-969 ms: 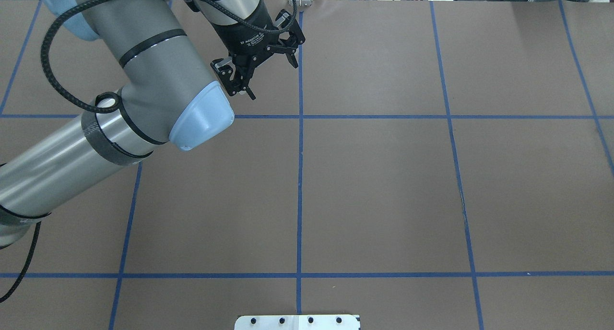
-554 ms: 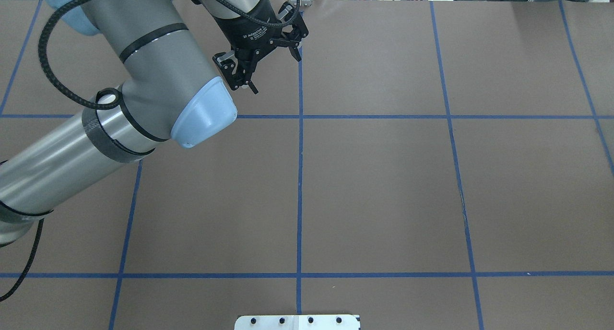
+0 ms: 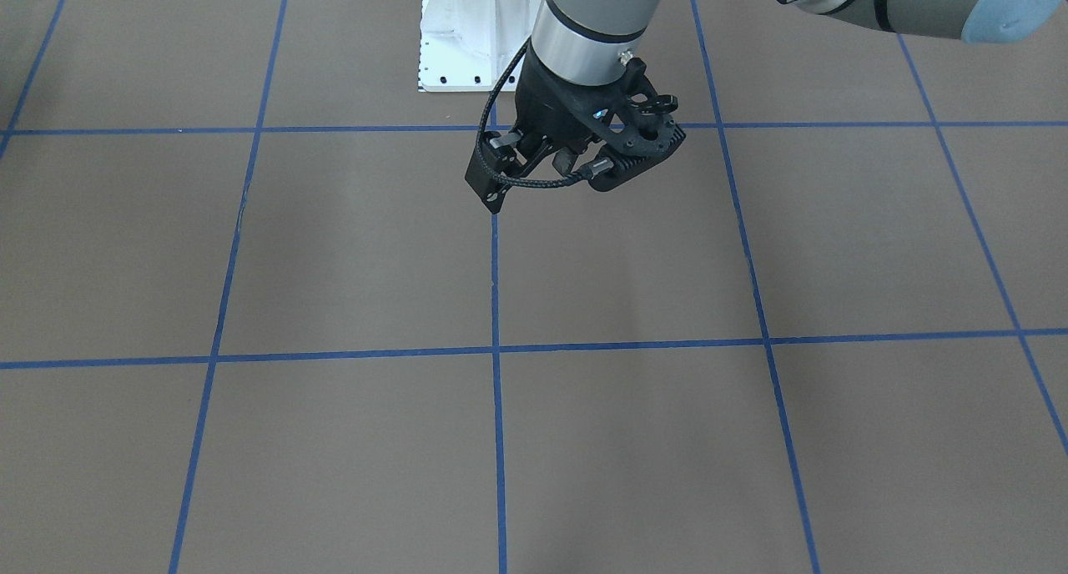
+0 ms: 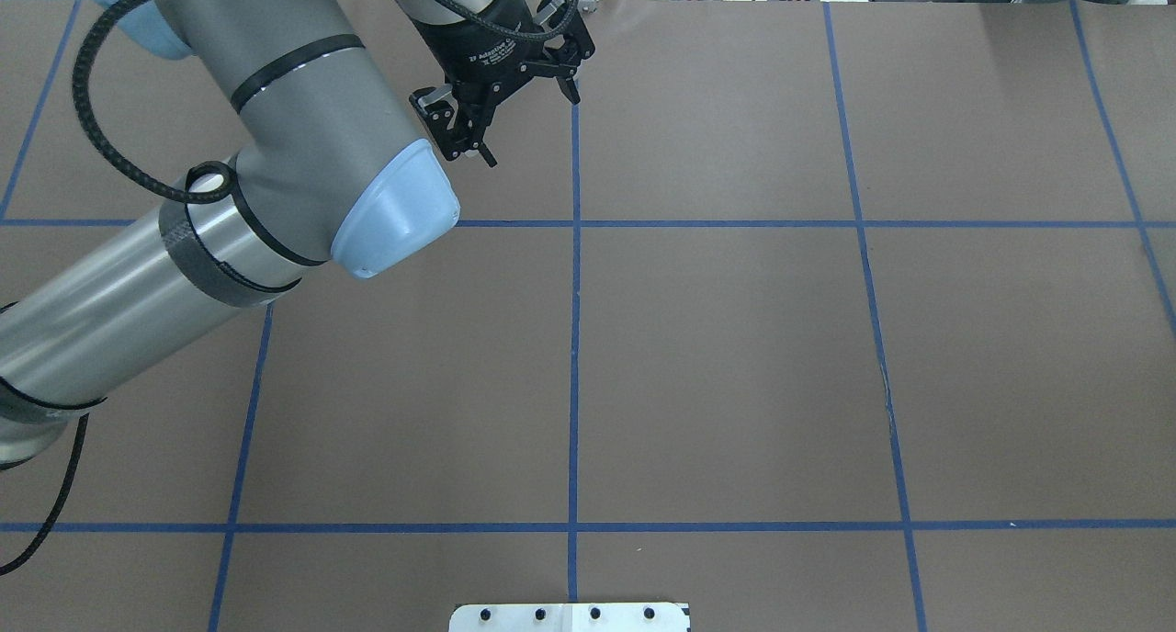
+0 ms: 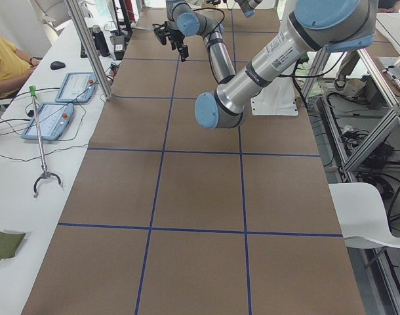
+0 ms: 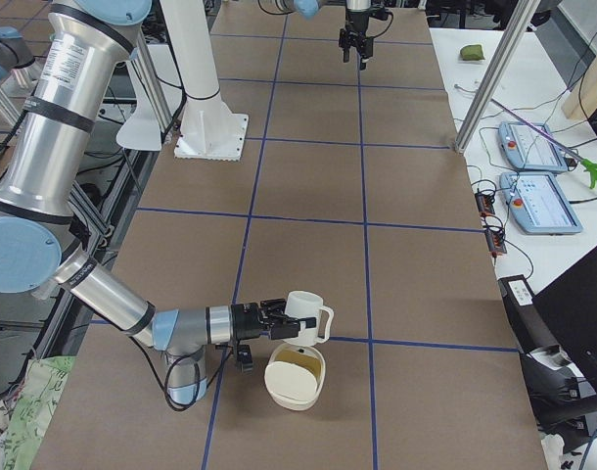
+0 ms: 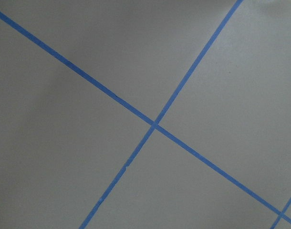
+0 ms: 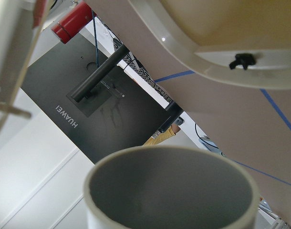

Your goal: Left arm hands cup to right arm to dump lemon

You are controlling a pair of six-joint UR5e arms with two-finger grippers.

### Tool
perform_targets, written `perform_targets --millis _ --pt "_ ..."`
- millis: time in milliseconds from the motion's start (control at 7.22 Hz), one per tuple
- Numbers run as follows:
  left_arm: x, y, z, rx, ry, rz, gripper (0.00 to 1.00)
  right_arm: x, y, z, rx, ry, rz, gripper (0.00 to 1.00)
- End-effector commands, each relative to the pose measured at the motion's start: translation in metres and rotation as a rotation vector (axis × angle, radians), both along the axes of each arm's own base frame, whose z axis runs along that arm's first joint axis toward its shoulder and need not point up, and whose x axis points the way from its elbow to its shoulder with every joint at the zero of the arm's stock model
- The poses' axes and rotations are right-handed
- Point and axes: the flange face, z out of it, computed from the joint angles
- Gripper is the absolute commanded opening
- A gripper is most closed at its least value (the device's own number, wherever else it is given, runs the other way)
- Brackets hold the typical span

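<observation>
My left gripper (image 4: 528, 129) hangs open and empty over the far middle of the table; it also shows in the front view (image 3: 542, 163) with its latticed bracket. The cream cup (image 6: 303, 317) is at the near arm's gripper (image 6: 277, 319) in the right side view, handle pointing away from the arm, just above a cream bowl (image 6: 295, 394). That right gripper is shut on the cup. The right wrist view shows the cup's grey, empty inside (image 8: 171, 188) and the bowl's rim (image 8: 217, 67). The bowl's inside looks yellowish; I cannot make out the lemon.
The brown table has a grid of blue tape (image 4: 574, 223). A white base plate (image 4: 570, 616) sits at the robot's edge. Two tablets (image 6: 538, 201) and a black laptop (image 6: 582, 323) lie on the side bench beyond the table's far edge.
My left gripper has moved a little toward the table's far edge and stays open. Nothing else in the overhead view has moved.
</observation>
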Motion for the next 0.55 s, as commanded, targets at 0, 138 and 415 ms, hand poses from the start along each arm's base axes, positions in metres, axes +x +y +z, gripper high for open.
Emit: perform_targets --millis 0,138,415 --pt "0.003 0.001 0.003 -0.004 -0.004 0.004 1.00 -0.022 -0.032 -0.028 -0.005 0.126 -0.006 0.29" --pt "0.002 0.002 0.002 -0.002 -0.002 0.004 1.00 -0.037 -0.056 -0.049 -0.019 0.221 -0.007 0.30" --pt "0.004 0.001 0.006 -0.004 -0.007 0.005 1.00 -0.060 -0.092 -0.082 -0.074 0.328 -0.010 0.30"
